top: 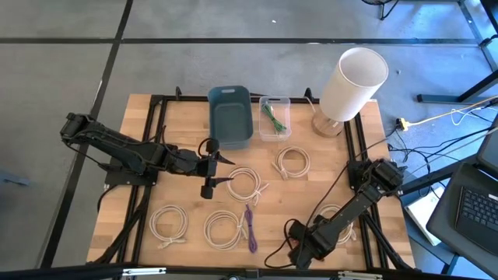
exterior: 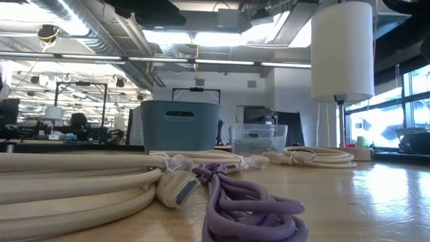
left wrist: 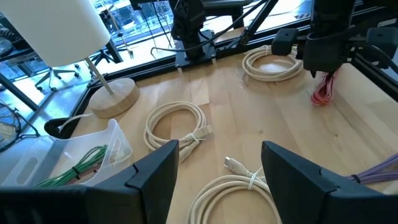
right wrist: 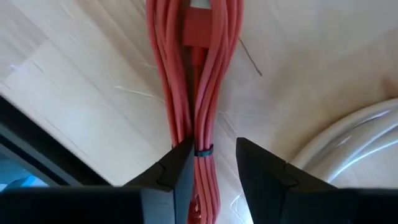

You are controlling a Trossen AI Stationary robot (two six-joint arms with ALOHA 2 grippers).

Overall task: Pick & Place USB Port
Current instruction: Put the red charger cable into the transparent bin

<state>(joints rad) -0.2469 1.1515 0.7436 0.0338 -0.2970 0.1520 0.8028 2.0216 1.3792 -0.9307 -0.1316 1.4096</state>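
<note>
A red cable bundle (right wrist: 196, 87), bound by a thin black tie, sits between the fingers of my right gripper (right wrist: 211, 163) near the table's front right. The left wrist view shows the bundle (left wrist: 323, 92) lying on the wood under that gripper (left wrist: 326, 62). In the high view the right gripper (top: 299, 238) hides the bundle. My left gripper (left wrist: 217, 177) stands open in the air over the table's middle (top: 216, 169), above a cream cable coil (top: 243, 184), touching nothing. My right gripper has the red bundle between its two part-open fingers, not yet pinched, at the stretch by the black tie (right wrist: 200, 142). The fingers come from above, pointing down. The bundle lies on the tabletop.
Several cream cable coils lie about: (top: 292, 162), (top: 169, 223), (top: 226, 228), (top: 336, 216). A purple cable (top: 250, 228) lies at front centre. At the far edge stand a blue bin (top: 230, 115), a clear box (top: 285, 132) with a green cable, and a white lamp (top: 354, 82).
</note>
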